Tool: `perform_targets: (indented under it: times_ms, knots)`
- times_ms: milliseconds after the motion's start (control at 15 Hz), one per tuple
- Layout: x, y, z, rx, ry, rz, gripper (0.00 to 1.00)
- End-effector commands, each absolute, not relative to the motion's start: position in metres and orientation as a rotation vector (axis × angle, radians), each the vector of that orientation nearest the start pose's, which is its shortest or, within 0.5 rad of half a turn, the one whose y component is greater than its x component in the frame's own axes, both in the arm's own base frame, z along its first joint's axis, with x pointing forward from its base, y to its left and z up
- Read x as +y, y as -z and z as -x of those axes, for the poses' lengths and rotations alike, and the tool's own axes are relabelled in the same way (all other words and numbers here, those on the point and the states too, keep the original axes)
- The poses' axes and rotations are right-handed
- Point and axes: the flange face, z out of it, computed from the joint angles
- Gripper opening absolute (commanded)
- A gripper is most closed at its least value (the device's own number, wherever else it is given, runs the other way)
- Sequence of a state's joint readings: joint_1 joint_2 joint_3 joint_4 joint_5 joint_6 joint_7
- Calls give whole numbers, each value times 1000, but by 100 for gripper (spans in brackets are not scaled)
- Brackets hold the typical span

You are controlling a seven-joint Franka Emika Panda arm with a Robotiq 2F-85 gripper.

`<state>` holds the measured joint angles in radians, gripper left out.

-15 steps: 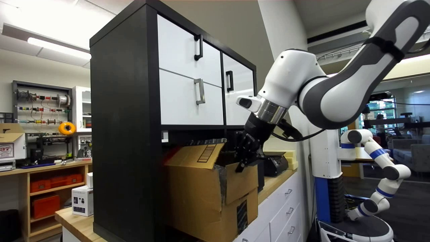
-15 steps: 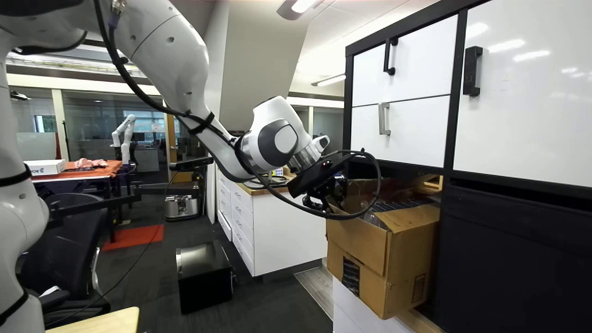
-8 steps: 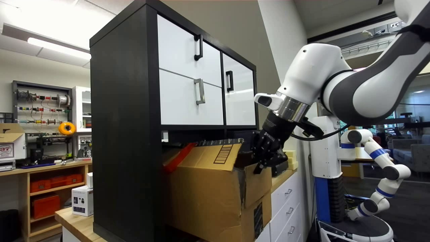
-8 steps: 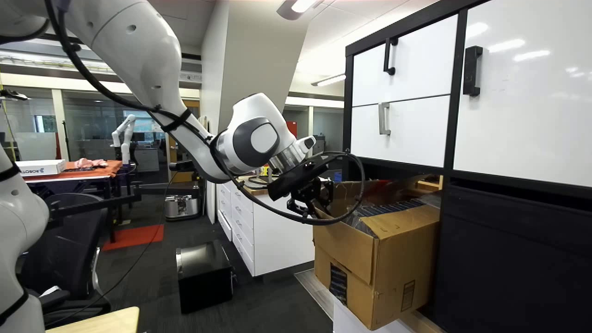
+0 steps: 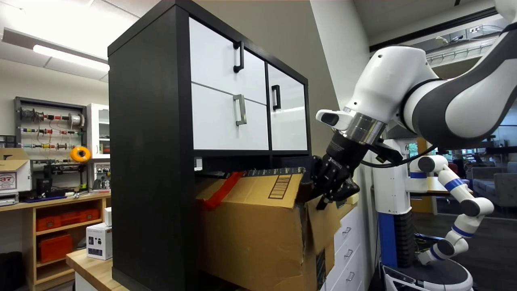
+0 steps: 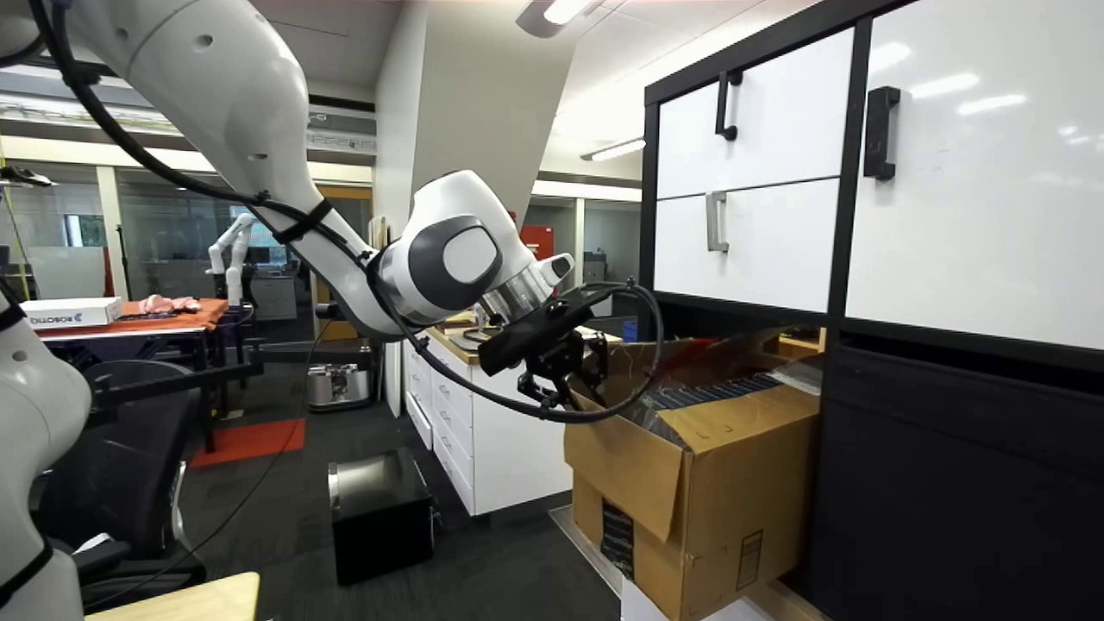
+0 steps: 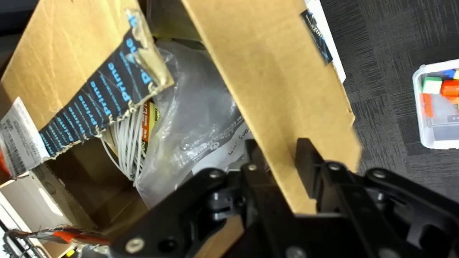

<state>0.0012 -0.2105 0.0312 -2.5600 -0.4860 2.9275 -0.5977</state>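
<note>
Your cabinet (image 6: 776, 250) has the big cardboard box (image 6: 750, 500) jutting out of its lower bay, which probably explains why you can reach the front flap (image 6: 628, 476), on the side away from the cabinet. Your pincer (image 7: 278, 148) straddles that flap's thin edge out in front of the cabinet, tho I honestly can't tell if it's clamped on or slightly loose

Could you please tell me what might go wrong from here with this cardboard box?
The cardboard box juts past the edge of the wooden counter, so an outward pull might tip it over.
The fingers stand on either side of one thin flap, which could tear or slip free under load; another flap already has a ragged edge.
In an exterior view, the black cable loops in front of the box's opening and may be close enough to snag.
</note>
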Motion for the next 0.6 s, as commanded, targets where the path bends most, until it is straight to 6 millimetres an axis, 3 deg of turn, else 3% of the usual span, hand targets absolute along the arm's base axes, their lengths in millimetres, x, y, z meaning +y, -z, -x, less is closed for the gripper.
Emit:
perform_targets:
  times_ms: [0,333,533]
  knots:
    - [48,-432,-467,-1743,898,2976,60]
    - [64,-459,-484,-1712,852,3013,92]
    - [69,-464,-498,-1592,575,3130,100]
